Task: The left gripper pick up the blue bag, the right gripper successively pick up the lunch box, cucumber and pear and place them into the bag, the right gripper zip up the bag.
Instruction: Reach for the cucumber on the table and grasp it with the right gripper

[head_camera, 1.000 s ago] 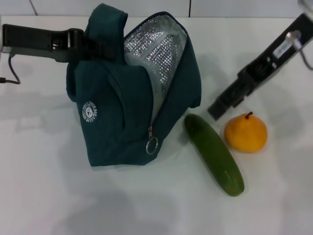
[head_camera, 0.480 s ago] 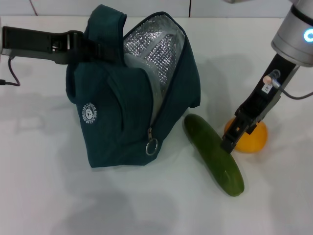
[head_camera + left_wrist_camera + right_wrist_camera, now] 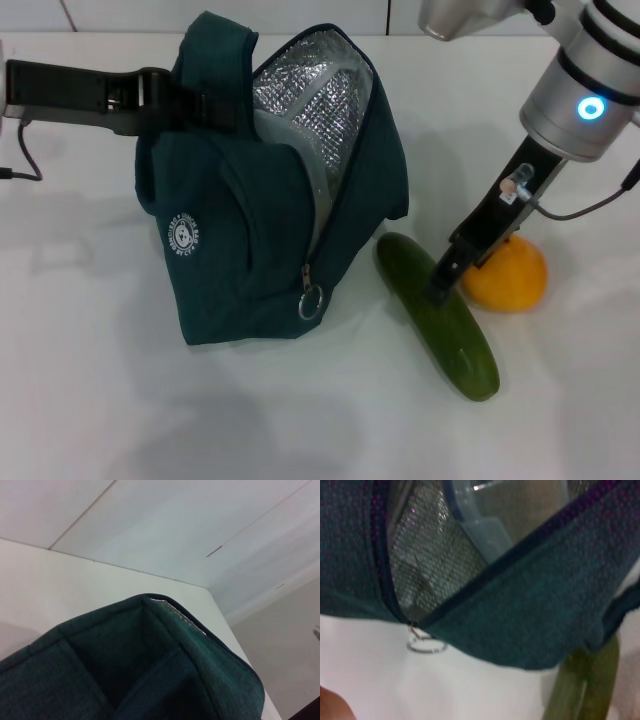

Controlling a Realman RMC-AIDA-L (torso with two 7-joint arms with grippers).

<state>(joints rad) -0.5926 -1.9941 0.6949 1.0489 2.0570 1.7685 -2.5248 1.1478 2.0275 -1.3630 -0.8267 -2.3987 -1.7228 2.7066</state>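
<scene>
The right gripper (image 3: 441,290) comes down from the far right on its black arm with the silver wrist, and its dark tip is right over the far half of the cucumber (image 3: 438,315). Its fingers are spread, but I cannot tell if the tip is touching the green skin. The cucumber lies flat on the white table (image 3: 90,400), pointing from just beside the bag toward the near right. The pear (image 3: 505,275) sits just to the right of the cucumber, partly hidden behind the arm. To the left of the cucumber stands the blue bag (image 3: 260,230), its top wide open so the shiny silver lining shows. The round white logo (image 3: 183,235) is on its left side (small, like a button), and the ring zipper pull (image 3: 311,299) hangs low at the near end of the opening. The right wrist view looks into that opening, and there the lunch box (image 3: 485,510) is inside the bag, clear with a blue rim. The left gripper (image 3: 170,95) reaches in from the far left and pinches the bag at its top near a handle, holding it up. The left wrist view shows only the bag's top edge and the wall behind.
</scene>
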